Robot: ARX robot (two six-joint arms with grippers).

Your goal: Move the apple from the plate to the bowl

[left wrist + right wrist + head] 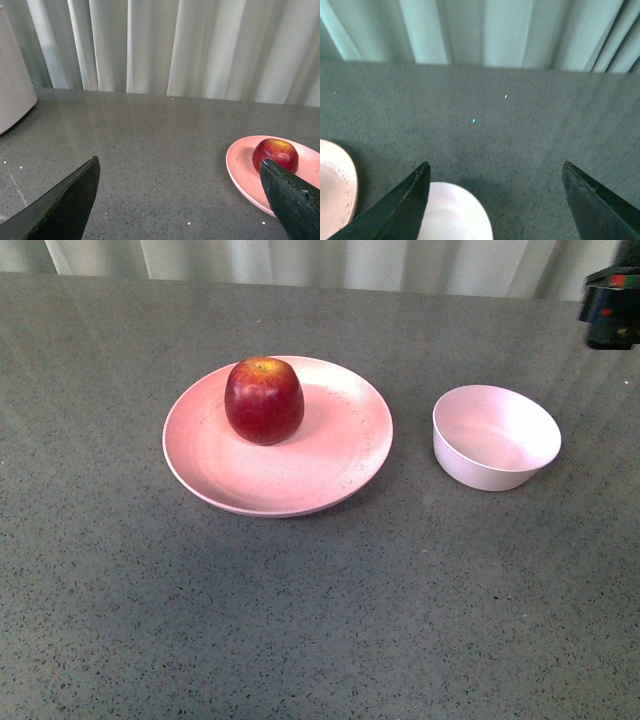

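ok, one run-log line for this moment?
apple upright on plate | bowl empty | left gripper open, empty | right gripper open, empty | transfer not started

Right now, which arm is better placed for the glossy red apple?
Probably left: the apple on the pink plate lies by the left gripper; the right gripper is by the pale bowl.

No legible text or markings anywhere.

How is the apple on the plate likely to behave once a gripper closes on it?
The apple looks round and glossy, so it may slip in a pinch grip. Nudged, it would probably roll, though the plate has a raised rim that might stop it.
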